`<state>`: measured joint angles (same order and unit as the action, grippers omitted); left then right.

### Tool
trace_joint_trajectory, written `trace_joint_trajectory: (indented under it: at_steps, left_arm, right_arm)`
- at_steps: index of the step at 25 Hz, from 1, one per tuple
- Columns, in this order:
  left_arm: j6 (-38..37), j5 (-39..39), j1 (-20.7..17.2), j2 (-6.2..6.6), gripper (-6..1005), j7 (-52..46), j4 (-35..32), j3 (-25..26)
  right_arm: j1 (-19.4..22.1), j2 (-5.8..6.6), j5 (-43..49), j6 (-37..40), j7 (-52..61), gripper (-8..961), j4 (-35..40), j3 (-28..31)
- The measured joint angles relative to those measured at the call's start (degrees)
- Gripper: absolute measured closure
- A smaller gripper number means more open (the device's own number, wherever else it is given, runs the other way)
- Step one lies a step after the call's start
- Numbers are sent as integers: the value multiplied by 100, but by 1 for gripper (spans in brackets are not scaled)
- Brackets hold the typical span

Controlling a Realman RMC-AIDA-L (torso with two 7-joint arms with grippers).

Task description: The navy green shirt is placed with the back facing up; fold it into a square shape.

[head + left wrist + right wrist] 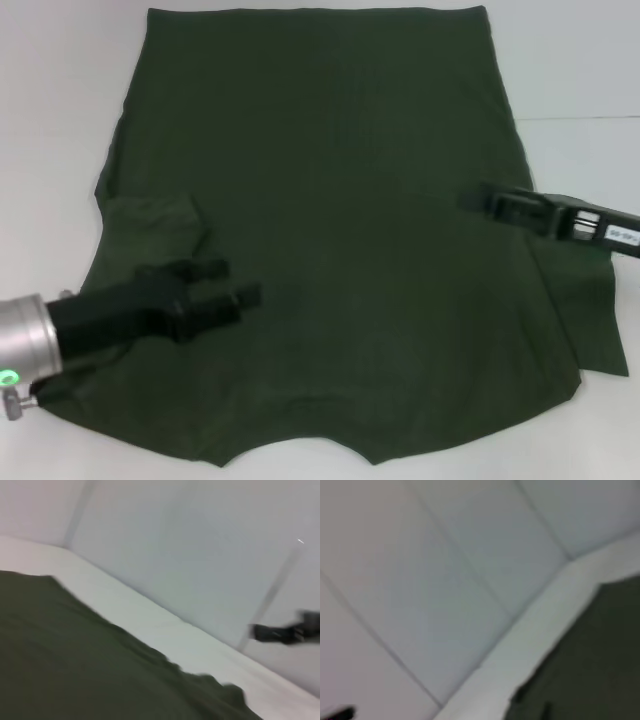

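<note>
The navy green shirt lies spread flat on the white table, plain side up, hem at the far end and neckline toward me. Its left sleeve is folded in onto the body. The right sleeve sticks out past the body's edge. My left gripper hovers over the shirt's near left part, open with nothing between its fingers. My right gripper reaches in from the right over the shirt's right side, seen edge-on. The left wrist view shows shirt cloth and, farther off, the right gripper.
White table surface surrounds the shirt on the left, the right and the far side. White panelled walls stand behind the table. The shirt's near edge lies close to the table's front.
</note>
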<state>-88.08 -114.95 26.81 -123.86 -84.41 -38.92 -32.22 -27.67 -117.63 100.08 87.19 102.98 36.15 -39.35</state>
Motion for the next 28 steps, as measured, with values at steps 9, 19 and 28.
trace_joint_trajectory:
  at_steps: [9,19,28]
  left_arm:
    - [12,-4,80,-23,265,1065,375,-389]
    - [55,-61,79,-24,264,1679,582,-463]
    - [246,-80,60,-32,266,2223,724,-541]
  right_arm:
    - [246,388,746,-552,1765,58,174,11]
    - [425,604,1887,-989,2724,59,468,527]
    - [460,538,2040,-1348,2767,59,350,663]
